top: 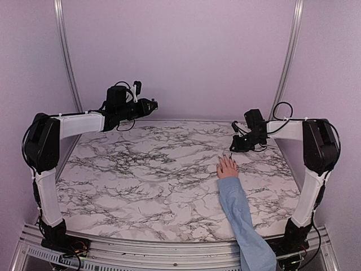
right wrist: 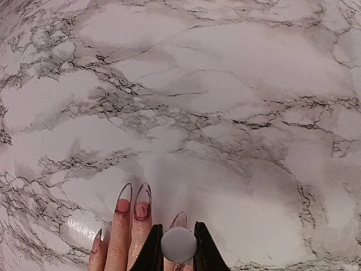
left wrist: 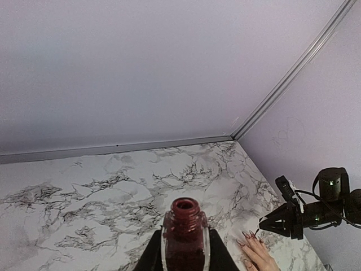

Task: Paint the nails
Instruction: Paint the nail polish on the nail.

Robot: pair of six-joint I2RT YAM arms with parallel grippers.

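Note:
A pinkish hand (top: 227,167) with a light-blue sleeve (top: 243,217) lies flat on the marble table (top: 141,180), right of centre. Its long pointed nails (right wrist: 142,199) are clear with dark red smears near their bases. My right gripper (right wrist: 177,231) hovers just over the fingertips, shut on the round grey cap (right wrist: 179,244) of a polish brush; the brush tip is hidden below it. My left gripper (left wrist: 185,241) is raised at the back left, shut on an open bottle of dark red polish (left wrist: 184,248). The top view shows the right gripper (top: 232,148) just beyond the fingertips.
Lilac walls with metal corner strips (top: 66,56) close in the table at the back and both sides. The left wrist view shows the right gripper (left wrist: 282,221) at the lower right beside the hand (left wrist: 258,255).

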